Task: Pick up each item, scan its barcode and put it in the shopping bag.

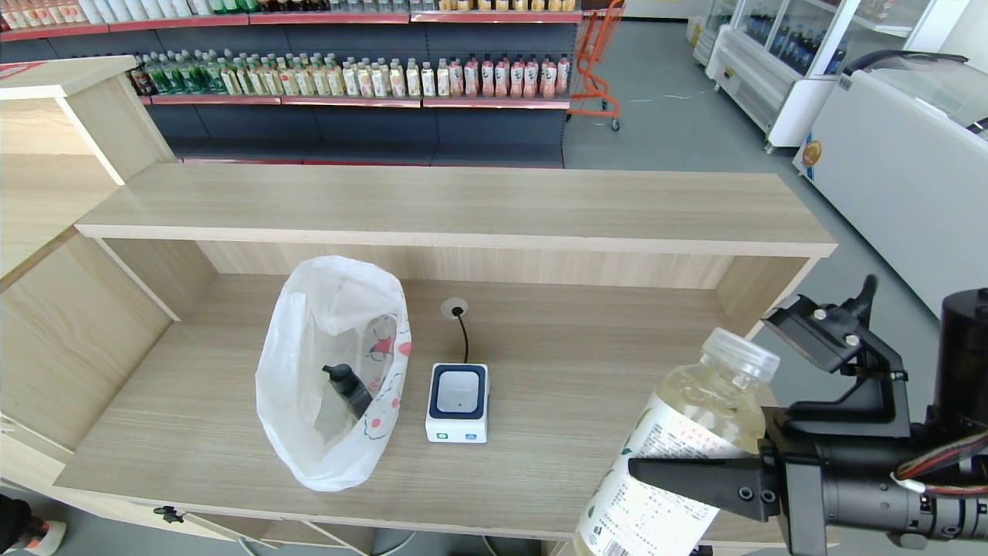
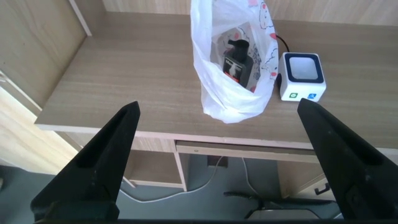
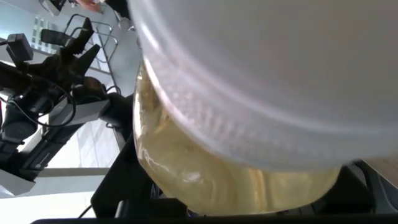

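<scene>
A clear bottle (image 1: 695, 417) of pale yellow liquid, with a white cap and a printed label, hangs tilted over the counter's front right corner. My right gripper (image 1: 671, 475) is shut on its middle. The right wrist view looks along the bottle (image 3: 205, 162) from its cap end. The white shopping bag (image 1: 332, 371) stands open on the left of the counter with a dark pump bottle (image 1: 349, 390) inside. A white scanner (image 1: 458, 401) sits just right of the bag. My left gripper (image 2: 214, 168) hangs open and empty off the counter's front edge, with the bag (image 2: 233, 93) and scanner (image 2: 301, 74) ahead of it.
The wooden counter (image 1: 587, 371) has a raised shelf (image 1: 463, 208) along the back and side walls at both ends. The scanner's black cable (image 1: 463, 332) runs to a hole behind it. Drink shelves and freezers stand farther off.
</scene>
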